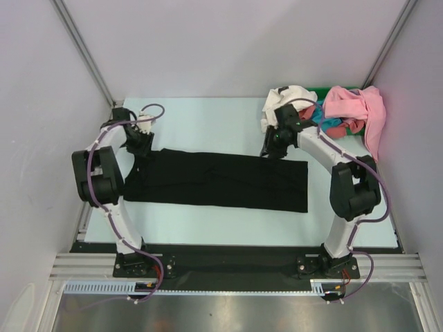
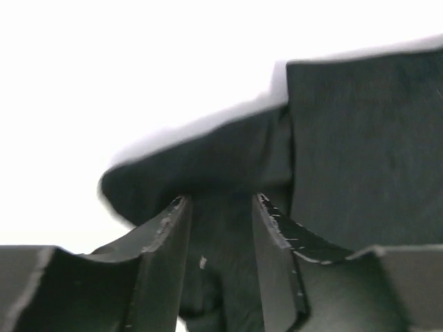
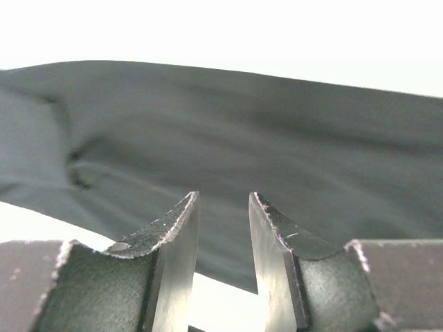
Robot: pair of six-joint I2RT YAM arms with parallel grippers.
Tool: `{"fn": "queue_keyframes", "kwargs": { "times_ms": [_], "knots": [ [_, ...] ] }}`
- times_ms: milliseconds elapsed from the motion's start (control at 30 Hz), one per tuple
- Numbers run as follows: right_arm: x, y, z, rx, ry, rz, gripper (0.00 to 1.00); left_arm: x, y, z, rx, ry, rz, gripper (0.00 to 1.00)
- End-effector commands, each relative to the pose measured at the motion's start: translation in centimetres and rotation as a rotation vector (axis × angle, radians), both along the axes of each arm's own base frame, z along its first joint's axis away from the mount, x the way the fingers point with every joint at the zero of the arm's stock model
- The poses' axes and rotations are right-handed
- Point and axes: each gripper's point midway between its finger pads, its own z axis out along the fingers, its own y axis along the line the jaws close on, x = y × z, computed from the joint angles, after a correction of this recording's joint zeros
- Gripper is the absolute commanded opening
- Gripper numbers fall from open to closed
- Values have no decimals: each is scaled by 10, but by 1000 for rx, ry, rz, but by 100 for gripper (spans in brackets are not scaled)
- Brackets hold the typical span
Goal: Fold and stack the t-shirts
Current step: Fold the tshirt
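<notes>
Left gripper (image 1: 143, 146) (image 2: 220, 199): jaws partly open, a narrow gap between the fingers (image 2: 163, 235).
Left gripper, contact: it is low over the far left corner of the black shirt (image 1: 221, 181) (image 2: 360, 152). In the left wrist view dark cloth fills the gap between the fingers. Whether the cloth touches their inner faces cannot be told, and nothing looks pinched.
Right gripper (image 1: 270, 149) (image 3: 223, 195): jaws partly open, about as wide as the left.
Right gripper, contact: it holds nothing. The gap shows the black shirt, with bare white table (image 1: 208, 117) (image 3: 214, 304) only in its lower part. In the top view it sits at the shirt's far edge, towards the right end.
Black shirt: flat on the table as one long band running left to right across the middle, between the two arms. Its right end is cut square. At the left end a rounded fold of cloth lies by the left gripper.
Other shirts: a loose heap at the far right corner of the table, behind the right arm. It holds a white shirt (image 1: 291, 95), a pink shirt (image 1: 353, 104), a teal shirt (image 1: 320, 117) and a red shirt (image 1: 338, 130), all crumpled. The pink one hangs partly over the table's right edge.
Heap and black shirt: apart.
</notes>
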Motion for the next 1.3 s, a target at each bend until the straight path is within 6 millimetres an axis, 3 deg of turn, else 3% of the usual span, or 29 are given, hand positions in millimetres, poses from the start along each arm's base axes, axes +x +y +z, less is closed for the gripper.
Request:
{"fn": "queue_keyframes", "kwargs": {
  "times_ms": [0, 167, 400, 567, 633, 767, 867, 1000, 1200, 1267],
  "knots": [
    [-10, -36, -10, -51, 15, -53, 40, 24, 3, -4, 37, -2, 40, 45],
    [-11, -77, -27, -100, 42, -139, 40, 44, 17, -25, 73, 29, 102, 45],
    [-12, -127, -47, -223, 90, -195, 41, 84, 38, -20, 136, -42, 216, 50],
    [-8, -159, -44, -316, 78, -208, 42, 93, 32, 8, 70, -78, 224, 58],
    [-9, -168, -46, -362, 92, -207, 44, 91, 29, 34, 0, -118, 227, 61],
    [-8, -180, -57, -419, 124, -187, 47, 74, 48, 53, -16, -138, 289, 68],
    [-5, -183, -67, -430, 144, -175, 47, 53, 59, 40, 20, -92, 313, 69],
    [-1, -181, -78, -425, 164, -157, 46, 30, 47, 2, -7, 9, 296, 69],
    [2, -180, -85, -404, 169, -158, 37, 31, 33, -38, 5, 104, 272, 68],
    [1, -177, -86, -388, 170, -163, 31, 34, 32, -45, 17, 121, 280, 61]
  ]
}}
